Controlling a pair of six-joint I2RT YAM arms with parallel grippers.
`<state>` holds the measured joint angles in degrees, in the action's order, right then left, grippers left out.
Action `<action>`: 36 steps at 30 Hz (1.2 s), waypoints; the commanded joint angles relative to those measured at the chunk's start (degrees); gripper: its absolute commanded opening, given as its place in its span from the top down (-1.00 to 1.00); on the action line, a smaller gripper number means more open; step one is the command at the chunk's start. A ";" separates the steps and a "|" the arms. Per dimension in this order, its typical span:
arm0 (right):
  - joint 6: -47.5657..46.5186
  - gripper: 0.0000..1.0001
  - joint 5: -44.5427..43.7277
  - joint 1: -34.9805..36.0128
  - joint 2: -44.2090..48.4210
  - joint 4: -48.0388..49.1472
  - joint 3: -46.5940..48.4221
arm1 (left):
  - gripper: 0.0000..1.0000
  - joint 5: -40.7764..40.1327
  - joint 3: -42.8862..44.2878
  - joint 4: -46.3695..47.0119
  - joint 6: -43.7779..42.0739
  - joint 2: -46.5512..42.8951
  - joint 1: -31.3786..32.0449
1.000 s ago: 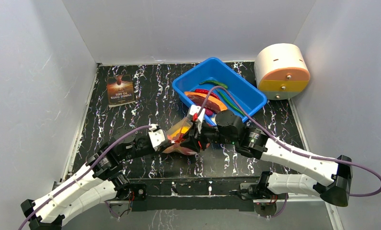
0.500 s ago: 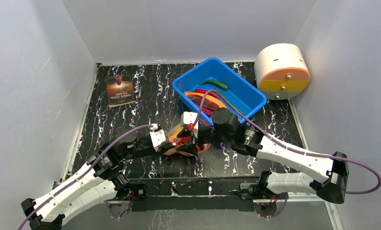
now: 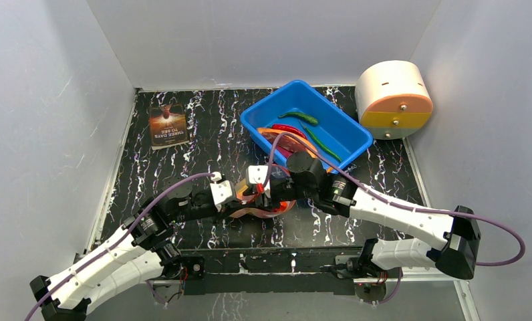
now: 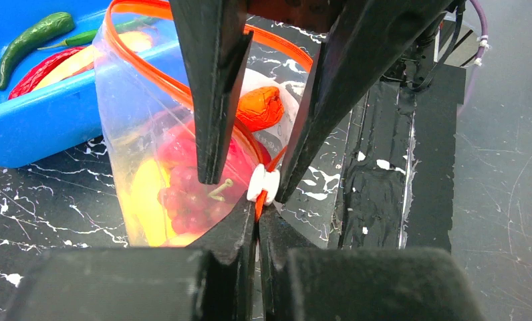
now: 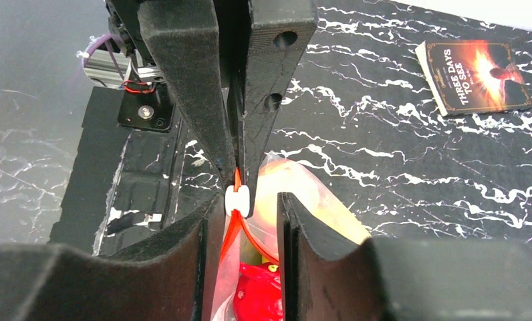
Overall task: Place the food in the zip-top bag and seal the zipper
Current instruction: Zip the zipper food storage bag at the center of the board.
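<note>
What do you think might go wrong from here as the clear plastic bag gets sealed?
The right claw only loosely straddles the small white slider and may slip off. The left claw pinches the end of the thin reddish-orange zipper strip, which could pull free. Glossy toy food bulging near the clear bag's open mouth might jam it.

Black white-veined marble table (image 3: pixel 203 144). On it: brown printed book (image 3: pixel 168 126), far left; blue tub (image 3: pixel 302 99), far centre; white rounded cabinet, far right; zip-top bag (image 4: pixel 143 134), front centre.
</note>
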<state>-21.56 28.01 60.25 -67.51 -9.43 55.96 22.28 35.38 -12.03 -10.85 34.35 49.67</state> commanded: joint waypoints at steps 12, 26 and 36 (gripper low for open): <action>-1.52 0.77 -1.42 -0.13 1.10 6.51 -3.34 | 1.00 3.16 1.59 3.24 1.61 -1.74 0.06; 0.00 0.95 -7.83 -0.22 4.12 4.49 -7.38 | 1.00 4.53 0.96 4.71 1.65 -3.95 0.06; 1.91 0.74 -5.00 -0.22 4.87 4.39 -6.92 | 1.00 5.56 0.23 4.84 2.43 -3.59 0.07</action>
<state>-20.62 22.59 60.49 -63.29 -5.78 48.56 24.58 35.22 -11.90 -9.34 31.94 49.47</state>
